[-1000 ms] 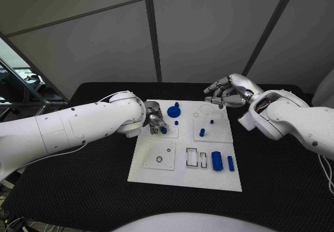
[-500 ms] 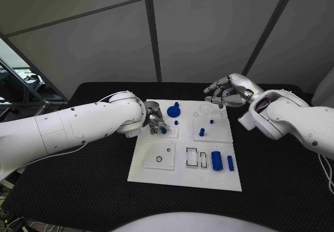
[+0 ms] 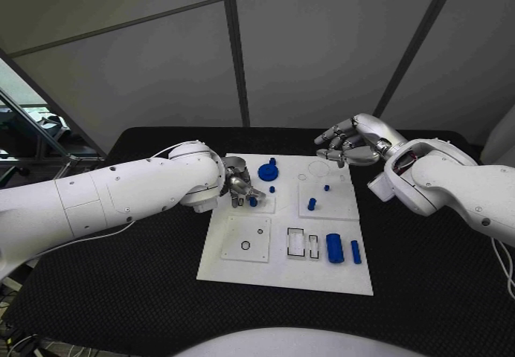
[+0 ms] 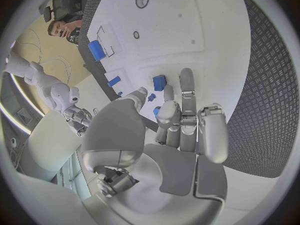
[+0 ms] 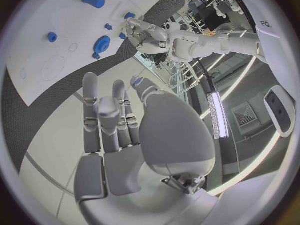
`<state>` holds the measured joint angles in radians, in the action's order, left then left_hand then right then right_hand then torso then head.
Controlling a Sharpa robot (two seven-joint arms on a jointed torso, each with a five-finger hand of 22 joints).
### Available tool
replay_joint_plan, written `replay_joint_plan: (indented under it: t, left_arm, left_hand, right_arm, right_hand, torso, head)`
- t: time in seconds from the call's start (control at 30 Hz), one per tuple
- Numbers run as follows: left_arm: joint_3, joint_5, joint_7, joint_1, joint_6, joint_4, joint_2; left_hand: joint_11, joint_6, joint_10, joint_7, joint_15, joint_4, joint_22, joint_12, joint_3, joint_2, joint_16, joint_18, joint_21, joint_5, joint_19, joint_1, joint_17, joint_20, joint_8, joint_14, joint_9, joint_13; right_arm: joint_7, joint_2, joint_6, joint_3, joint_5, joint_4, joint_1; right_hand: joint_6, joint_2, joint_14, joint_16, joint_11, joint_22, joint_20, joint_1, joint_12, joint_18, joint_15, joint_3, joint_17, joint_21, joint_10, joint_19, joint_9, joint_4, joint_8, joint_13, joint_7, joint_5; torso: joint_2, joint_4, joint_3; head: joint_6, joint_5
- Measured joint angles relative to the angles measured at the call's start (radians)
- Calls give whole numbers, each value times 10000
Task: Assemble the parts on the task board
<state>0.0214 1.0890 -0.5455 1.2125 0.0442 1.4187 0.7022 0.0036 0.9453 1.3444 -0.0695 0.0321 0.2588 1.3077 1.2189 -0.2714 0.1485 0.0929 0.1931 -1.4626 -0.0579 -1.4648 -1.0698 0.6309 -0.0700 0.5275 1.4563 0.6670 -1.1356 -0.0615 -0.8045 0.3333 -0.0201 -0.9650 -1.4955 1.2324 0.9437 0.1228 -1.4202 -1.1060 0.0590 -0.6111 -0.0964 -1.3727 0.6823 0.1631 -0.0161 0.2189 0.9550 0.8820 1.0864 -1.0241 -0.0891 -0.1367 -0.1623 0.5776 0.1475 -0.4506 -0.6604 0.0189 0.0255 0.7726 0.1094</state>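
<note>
One small blue part [image 3: 252, 199] sits under my empty left hand [image 3: 238, 185] on the task board [image 3: 281, 279] (right hand [image 3: 349, 146] hovers empty, fingers apart).

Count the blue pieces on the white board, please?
8: a gear, a peg behind it, a stud before it, a piece on the small tile by the left hand, two right-tile pegs, two near-edge cylinders. The hand may hide more.

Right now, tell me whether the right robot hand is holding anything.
Empty. The right robot hand hovers past the task board's far edge, fingers apart, nothing between them.
</note>
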Motion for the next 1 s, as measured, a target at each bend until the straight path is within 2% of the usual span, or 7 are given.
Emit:
replay_joint_plan:
  t: [0.1,0.27,0.37,0.53,0.6,0.77,1.0]
  left_arm:
    - [0,0,0,0,-30,9,13]
    - [-9,-10,0,0,-58,59,86]
    - [-93,-39,-4,-1,-60,100,140]
    - [-313,-94,-19,16,-48,170,204]
    - [-366,-111,-29,33,-32,177,222]
    - [-420,-147,-71,48,70,172,235]
    - [-435,-216,-162,53,341,142,200]
  left_hand:
    - [0,36,0,-36,0,236,0,0,560,0,0,0,0,0,0,0,17,0,0,0,0,-33]
    - [0,36,0,-36,0,290,0,0,937,-96,0,0,0,0,0,-97,30,0,-40,0,0,-45]
    - [0,36,0,-36,-1,295,0,0,1162,-133,-10,1,0,0,0,-133,32,0,-40,0,17,-45]
    - [0,45,0,-27,-1,307,0,43,1396,-184,-37,1,0,0,0,-185,42,0,-40,0,42,-83]
    - [0,73,0,1,0,334,0,48,1445,-272,-37,0,0,0,0,-185,42,0,-40,0,46,-104]
    - [0,73,-1,1,-1,334,0,87,1529,-319,-37,1,0,1,0,-212,51,0,-40,0,60,-131]
    - [1,72,-1,0,27,336,0,87,1612,-401,-37,2,0,1,0,-218,50,0,-40,27,59,-131]
  right_arm:
    - [0,0,0,0,-6,6,0]
    - [0,1,1,0,-12,23,0]
    - [0,6,2,0,-15,44,0]
    - [0,15,2,1,-19,71,0]
    - [1,17,2,1,-19,79,0]
    - [1,35,1,2,-22,97,0]
    - [6,50,-2,2,-25,113,0]
  right_hand:
    - [0,40,0,46,0,0,0,40,-26,0,0,0,-12,0,0,0,0,0,0,-11,0,0]
    - [0,40,0,46,0,18,0,40,-26,0,0,0,-12,0,0,0,0,0,0,-23,0,0]
    - [0,40,0,46,37,35,0,39,-60,0,0,0,-29,-40,-38,0,10,0,0,-43,0,0]
    - [0,39,0,46,37,34,0,39,-60,0,0,0,-29,-40,-37,0,9,0,0,-58,0,0]
    - [0,39,0,46,37,34,0,39,-60,0,0,0,-29,-40,-38,0,9,0,0,-57,0,0]
    - [0,39,0,46,37,34,0,39,-60,0,0,27,-28,-40,-38,0,9,-27,0,-67,0,0]
    - [0,39,0,46,37,33,0,39,-60,0,0,26,-28,-40,-38,0,9,-27,0,-66,0,0]
  torso:
    - [0,-1,0]
    - [0,-4,-3]
    - [4,-6,-3]
    - [11,-6,-1]
    - [11,-6,0]
    - [11,-6,6]
    - [2,-3,6]
  head:
    - [-5,1]
    - [-12,0]
    - [-18,1]
    - [-36,12]
    - [-43,12]
    - [-54,21]
    - [-50,34]
